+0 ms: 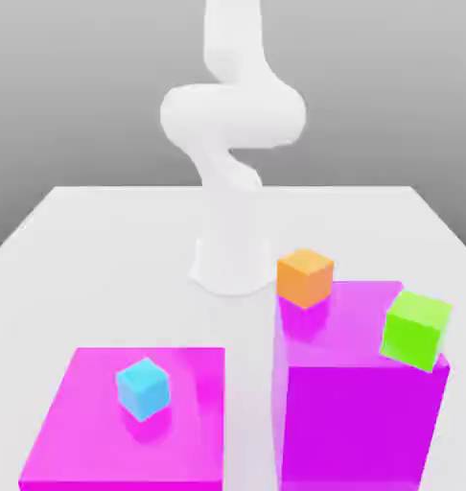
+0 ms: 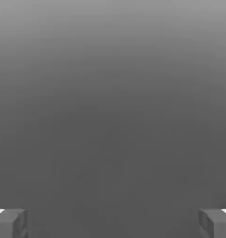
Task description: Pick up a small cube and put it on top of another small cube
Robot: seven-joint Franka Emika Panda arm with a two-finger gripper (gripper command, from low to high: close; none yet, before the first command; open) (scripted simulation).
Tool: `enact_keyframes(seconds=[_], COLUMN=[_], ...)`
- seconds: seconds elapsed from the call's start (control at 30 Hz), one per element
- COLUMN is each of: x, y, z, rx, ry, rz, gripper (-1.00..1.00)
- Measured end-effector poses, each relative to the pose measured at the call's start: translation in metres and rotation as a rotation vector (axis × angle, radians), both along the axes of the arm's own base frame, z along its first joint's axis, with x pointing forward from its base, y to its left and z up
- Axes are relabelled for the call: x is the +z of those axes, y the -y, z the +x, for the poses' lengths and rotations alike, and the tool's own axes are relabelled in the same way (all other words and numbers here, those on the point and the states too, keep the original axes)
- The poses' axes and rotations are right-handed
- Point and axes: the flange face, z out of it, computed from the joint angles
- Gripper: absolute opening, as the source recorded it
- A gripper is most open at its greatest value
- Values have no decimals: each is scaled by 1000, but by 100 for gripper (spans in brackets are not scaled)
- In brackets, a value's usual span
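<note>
Gripper: fingers spread wide apart, holding nothing, facing plain grey background. The blue cube rests on the low magenta slab. Orange cube and lime-green cube rest on the tall magenta block.

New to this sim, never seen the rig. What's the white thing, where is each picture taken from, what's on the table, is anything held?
The white column is a simulated robot arm, bolted to a white table.

The exterior view comes from a camera off the arm that looks across the table at it. The hand view comes from a camera on the arm's hand. It looks out past the jaws, whose two grey fingertips sit at opposite edges of that picture.

On the table:
- A low magenta slab has a blue cube on top.
- A taller magenta block carries an orange cube at its far corner.
- The same block has a lime-green cube on its edge toward the exterior view's right. That cube looks tilted.

The jaws stand wide open against plain grey background, so nothing is held.
</note>
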Motion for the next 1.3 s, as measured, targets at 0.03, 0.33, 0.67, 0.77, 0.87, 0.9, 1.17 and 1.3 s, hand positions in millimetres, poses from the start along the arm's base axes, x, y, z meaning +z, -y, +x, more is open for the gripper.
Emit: enact_keyframes(seconds=[0.03,0.33,0.67,0.77,0.87,0.9,1.17,1.3], x=[-14,-186,-388,-447,-497,-502,-501,-502], y=[-10,-143,-281,-303,-303,-301,-273,-260], z=[12,70,-2,-47,-89,-94,-111,-116], rx=[30,245,477,521,483,444,44,-150], ry=[-18,-236,-461,-531,-613,-633,-747,-781], rz=[-2,-16,-139,-186,-204,-191,-44,17], gripper=[0,0,0,0,0,0,0,0])
